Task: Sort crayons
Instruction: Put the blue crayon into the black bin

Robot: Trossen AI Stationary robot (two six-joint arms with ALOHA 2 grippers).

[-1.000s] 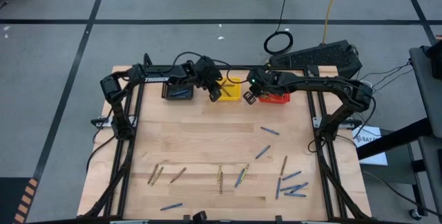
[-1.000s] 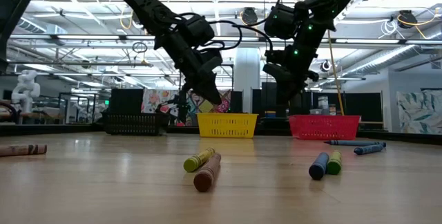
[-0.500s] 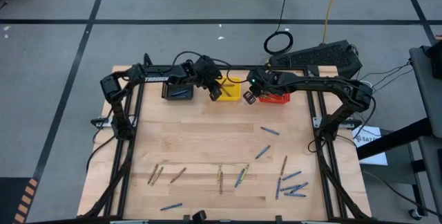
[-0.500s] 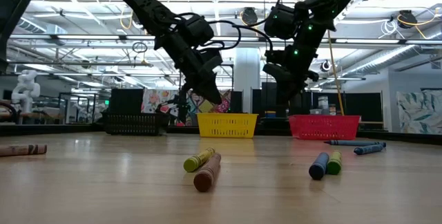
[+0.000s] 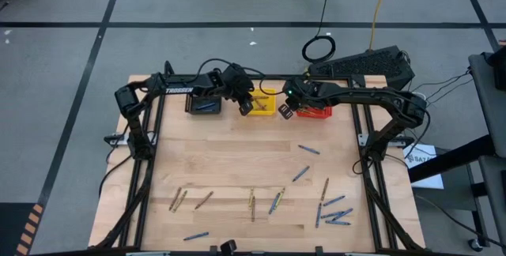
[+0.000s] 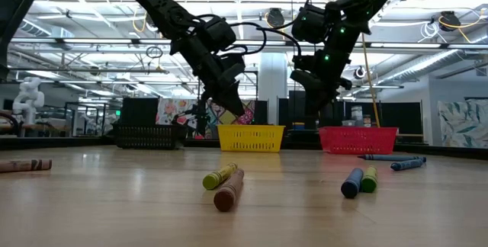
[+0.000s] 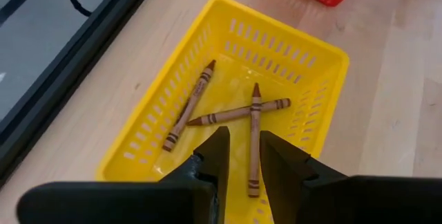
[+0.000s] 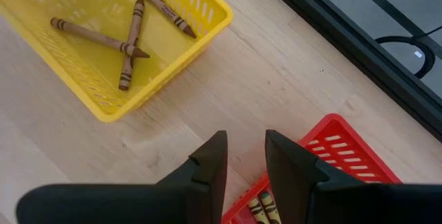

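My left gripper (image 7: 243, 141) hangs open above the yellow basket (image 7: 331, 54), where three brown crayons (image 7: 238, 113) lie on the floor; one of them (image 7: 254, 148) shows through the gap between my fingers. My right gripper (image 8: 246, 144) hangs open with nothing in it, over the bare wood between the yellow basket (image 8: 207, 23) and the red basket (image 8: 345, 155). Olive-yellow crayons (image 8: 261, 207) lie in the red basket. From above, both grippers (image 5: 247, 106) (image 5: 286, 111) are at the table's far edge. Loose blue and tan crayons (image 5: 300, 174) lie on the near half.
A black basket (image 5: 204, 104) holding a blue crayon stands left of the yellow basket (image 5: 267, 102); the red basket (image 5: 316, 114) is to its right. Scattered crayons (image 6: 225, 182) (image 6: 358, 180) lie toward the near edge, with bare wood between them and the baskets.
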